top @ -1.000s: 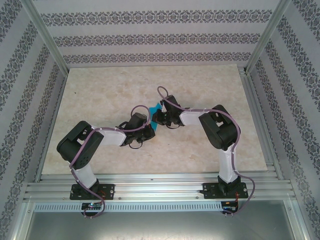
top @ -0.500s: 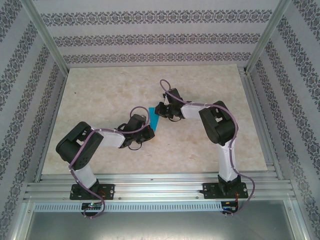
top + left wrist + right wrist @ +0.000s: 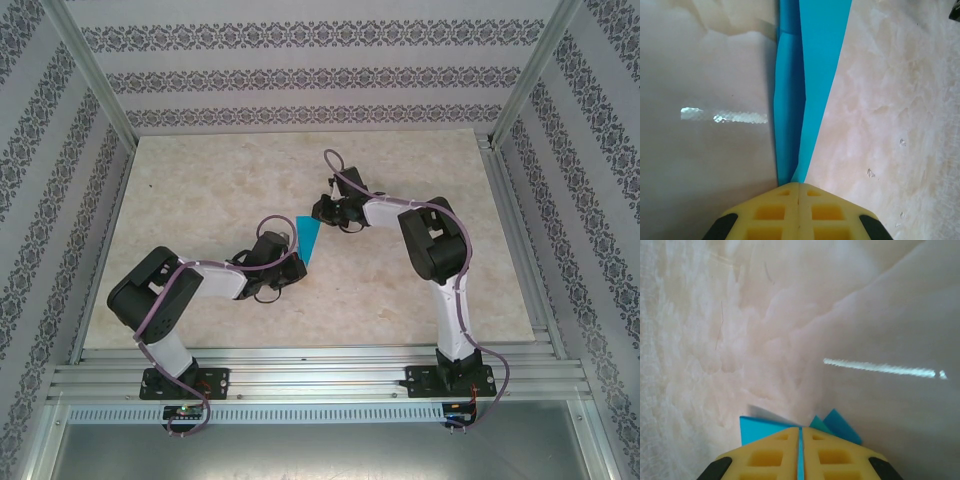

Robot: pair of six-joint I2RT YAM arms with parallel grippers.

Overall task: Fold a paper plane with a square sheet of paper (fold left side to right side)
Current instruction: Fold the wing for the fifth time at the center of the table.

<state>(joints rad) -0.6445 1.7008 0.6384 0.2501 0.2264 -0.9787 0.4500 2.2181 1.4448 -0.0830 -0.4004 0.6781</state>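
Plane [image 3: 309, 238], cyan, folded: we are holding it at one end, left gripper [image 3: 798, 186] clamping narrow tip, right gripper [image 3: 800, 431] slightly open over wide end.

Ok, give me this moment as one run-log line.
left claw: shut on folded blue paper, near end | right claw: slightly open at its far end | paper: narrow, creased lengthwise, spans both claws

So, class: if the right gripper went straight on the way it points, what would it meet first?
Probably bare table: past the right gripper, slightly open over the paper, the way looks free, though depth is unclear.
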